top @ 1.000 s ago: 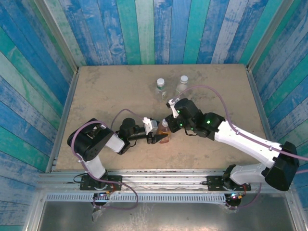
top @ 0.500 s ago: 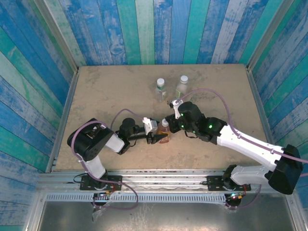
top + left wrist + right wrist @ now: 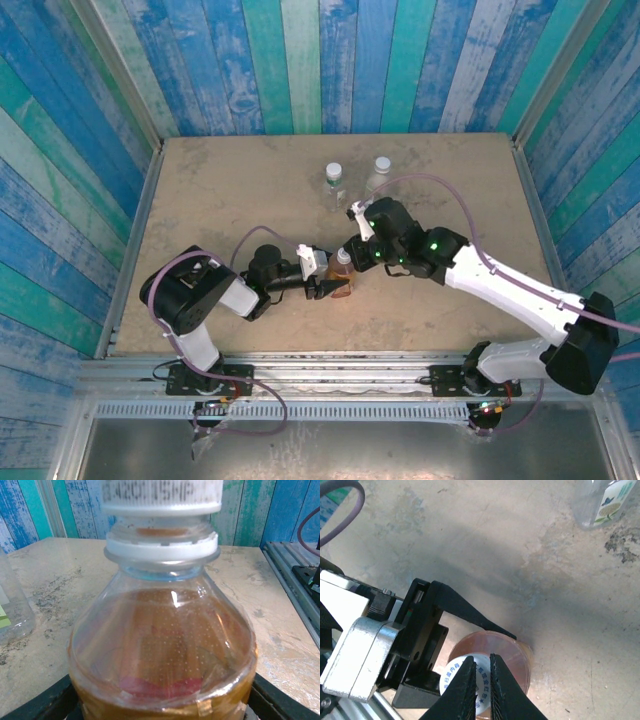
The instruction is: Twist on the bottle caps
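Amber bottle [image 3: 343,278] stands upright mid-bench [image 3: 220,190], cap [image 3: 161,495] on its neck. Left gripper [image 3: 333,289] clamps its body. Right gripper [image 3: 481,656] is over the cap, fingers nearly pressed together (contact unclear). Thin plastic, liquid-weighted - probably squashy and slick. Hold low, turn the cap by its rim.

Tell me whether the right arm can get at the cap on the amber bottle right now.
Probably yes. The right gripper hangs just over the white cap, nothing between, and the left gripper clamps the amber bottle lower down. The right fingers would need opening first.
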Action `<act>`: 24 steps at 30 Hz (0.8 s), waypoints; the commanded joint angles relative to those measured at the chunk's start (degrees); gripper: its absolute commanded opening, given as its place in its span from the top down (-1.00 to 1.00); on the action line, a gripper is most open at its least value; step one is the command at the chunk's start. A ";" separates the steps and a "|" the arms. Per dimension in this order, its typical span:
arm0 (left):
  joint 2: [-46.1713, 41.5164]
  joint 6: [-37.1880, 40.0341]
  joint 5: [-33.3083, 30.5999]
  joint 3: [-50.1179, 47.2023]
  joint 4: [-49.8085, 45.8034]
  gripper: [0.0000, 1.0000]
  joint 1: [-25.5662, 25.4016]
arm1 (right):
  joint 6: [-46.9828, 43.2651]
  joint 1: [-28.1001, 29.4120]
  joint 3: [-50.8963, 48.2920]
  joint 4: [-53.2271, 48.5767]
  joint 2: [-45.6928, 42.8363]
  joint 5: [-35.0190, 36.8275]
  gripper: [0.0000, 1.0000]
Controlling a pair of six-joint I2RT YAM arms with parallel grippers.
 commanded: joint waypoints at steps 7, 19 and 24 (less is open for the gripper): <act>-0.15 1.14 -0.21 -0.24 -6.62 -0.32 -0.49 | -2.73 -3.41 2.06 -3.25 2.60 -6.70 0.68; -0.12 0.84 -0.25 -0.09 -6.65 -0.32 -0.49 | -0.04 -4.66 -3.68 -3.16 -1.52 -13.62 0.77; -0.11 0.75 -0.26 -0.13 -6.54 -0.31 -0.49 | 0.53 -4.72 -4.77 -3.11 -3.82 -15.23 0.85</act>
